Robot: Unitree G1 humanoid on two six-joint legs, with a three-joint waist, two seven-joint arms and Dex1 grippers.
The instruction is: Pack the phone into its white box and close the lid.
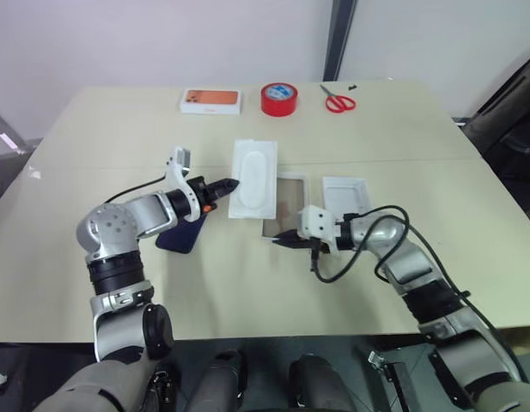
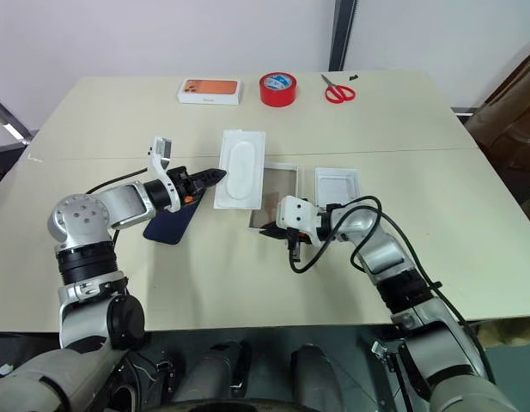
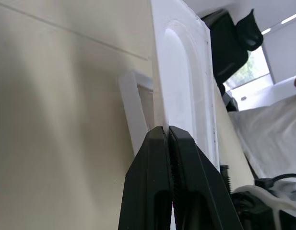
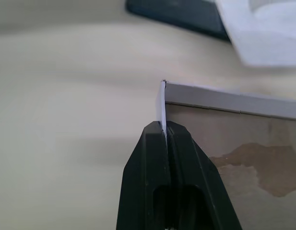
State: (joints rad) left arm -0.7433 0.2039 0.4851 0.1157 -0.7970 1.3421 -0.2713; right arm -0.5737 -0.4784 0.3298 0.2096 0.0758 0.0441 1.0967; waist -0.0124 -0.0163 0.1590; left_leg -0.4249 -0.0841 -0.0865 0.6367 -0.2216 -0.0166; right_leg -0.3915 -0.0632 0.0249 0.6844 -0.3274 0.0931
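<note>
The dark navy phone (image 1: 183, 233) lies flat on the table, partly under my left arm. My left gripper (image 1: 226, 185) is shut on the edge of a white insert (image 1: 254, 180) with an oblong recess, held over the left side of the white box (image 1: 289, 204). The box shows its brownish-tan floor. My right gripper (image 1: 282, 240) is shut on the box's near corner wall (image 4: 224, 101), the thin wall pinched between the fingers (image 4: 179, 158). The all-white lid (image 1: 344, 193) lies open side up just right of the box.
Along the table's far edge stand a white box with an orange picture (image 1: 210, 100), a red tape roll (image 1: 279, 98) and red scissors (image 1: 338, 103). A black cable (image 1: 359, 257) loops by my right wrist.
</note>
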